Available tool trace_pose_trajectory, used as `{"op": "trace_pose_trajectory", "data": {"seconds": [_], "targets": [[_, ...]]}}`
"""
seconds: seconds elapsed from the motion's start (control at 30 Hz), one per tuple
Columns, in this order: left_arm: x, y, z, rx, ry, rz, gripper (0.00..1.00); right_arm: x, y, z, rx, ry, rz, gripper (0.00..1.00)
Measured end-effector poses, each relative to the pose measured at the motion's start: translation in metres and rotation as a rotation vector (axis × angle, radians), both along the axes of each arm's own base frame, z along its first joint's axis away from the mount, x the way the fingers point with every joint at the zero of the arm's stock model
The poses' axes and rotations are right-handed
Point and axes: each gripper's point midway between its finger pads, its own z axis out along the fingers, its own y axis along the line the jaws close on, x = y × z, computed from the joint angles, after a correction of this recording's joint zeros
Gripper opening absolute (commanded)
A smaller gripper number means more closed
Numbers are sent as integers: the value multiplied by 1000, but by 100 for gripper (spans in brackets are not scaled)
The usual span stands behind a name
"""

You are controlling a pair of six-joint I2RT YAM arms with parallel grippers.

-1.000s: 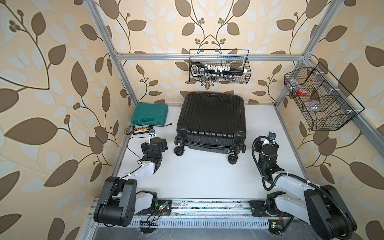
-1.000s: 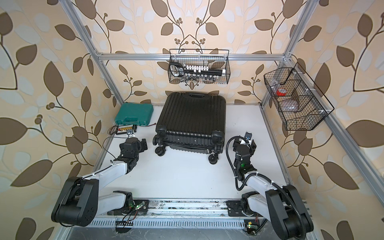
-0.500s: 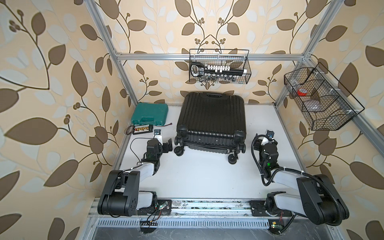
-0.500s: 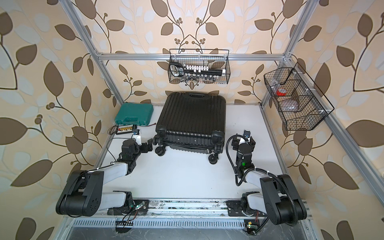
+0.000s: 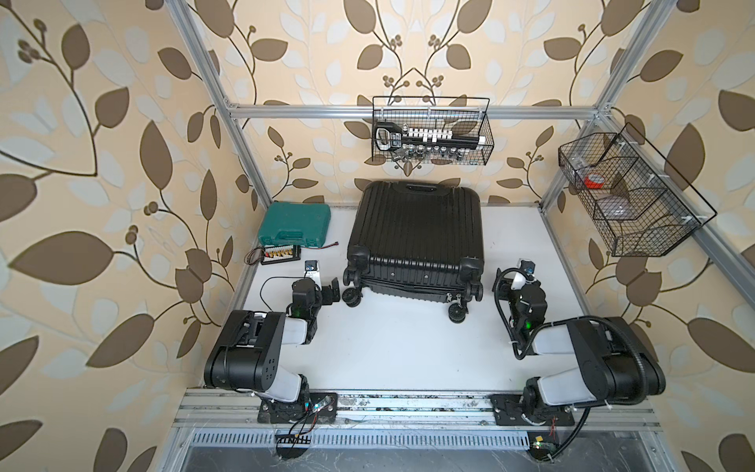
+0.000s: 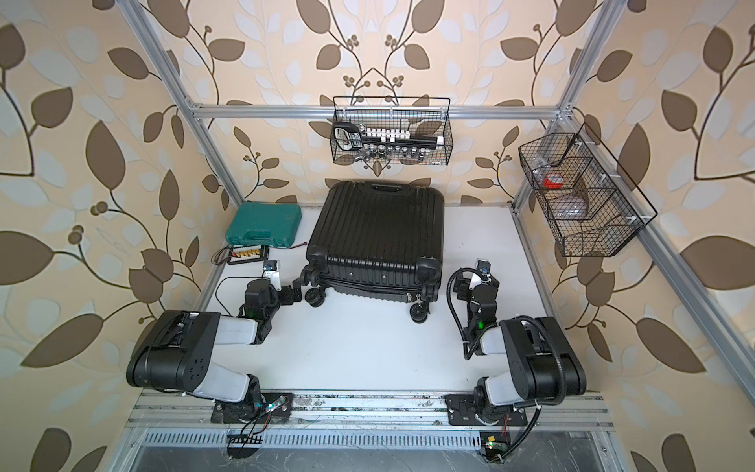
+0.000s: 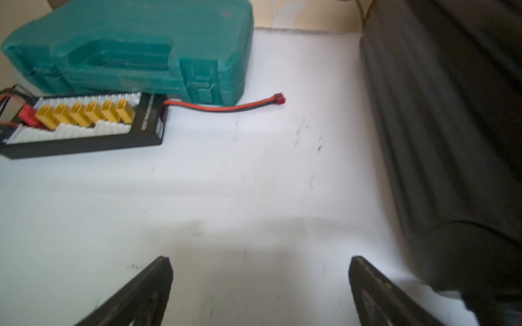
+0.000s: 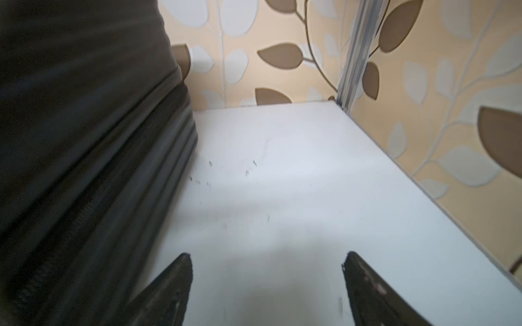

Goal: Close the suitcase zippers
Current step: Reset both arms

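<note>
2 grippers, both empty, sit low at the near corners of the black hard-shell suitcase (image 5: pixel 414 241). It lies flat on the white tabletop (image 5: pixel 408 351), wheels twd the robot, carry handle twd the back wall. The shell halves look pressed together. The zip track (image 8: pixel 93 203) shows as a toothed seam along the case's side in the right wrist view; can't tell if it's zipped there. A small metal pull (image 5: pixel 461 301) seems to dangle by the near right wheel.

Step in hand, as I read it: approach to a pull. To do it well:
- come in low and level w/ the seam, not from above
- pinch the tab itself, not the slider body
- drag along the track, following the corner's curve
- use the other arm to brace the shell so the case doesn't roll or slide

Pose: the left arm is folded low, forearm fwd. The left gripper (image 7: pixel 260 262) has its jaws spread wide over bare table, just beside the near left wheel (image 5: pixel 352 296), w/ the green tool case (image 7: pixel 127 50) and connector board (image 7: pixel 84 124) ahead. The right arm is folded likewise. The right gripper (image 8: pixel 267 259) is spread w/ nothing between, pointing twd the back wall along the case's right side, close but not touching.
</note>
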Motion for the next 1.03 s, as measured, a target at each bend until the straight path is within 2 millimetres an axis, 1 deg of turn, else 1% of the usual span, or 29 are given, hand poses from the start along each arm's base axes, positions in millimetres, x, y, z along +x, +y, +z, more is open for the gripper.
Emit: {"op": "trace_pose_trajectory", "data": {"seconds": [0.03, 0.07, 0.13, 0.23, 0.8, 1.03], "targets": [[4, 2, 2, 1, -1, 14, 99, 1, 1, -5, 1, 21, 6, 97], [6, 4, 5, 1, -6, 26, 99, 3, 2, -5, 2, 25, 8, 100], [11, 7, 11, 2, -23, 45, 99, 8, 3, -1, 3, 17, 17, 100], [11, 9, 11, 5, -19, 58, 99, 12, 4, 3, 6, 5, 21, 100], [9, 10, 7, 6, 0, 62, 99, 11, 5, 0, 6, 19, 24, 100], [9, 14, 7, 18, 0, 85, 99, 11, 5, 0, 6, 19, 24, 100]]}}
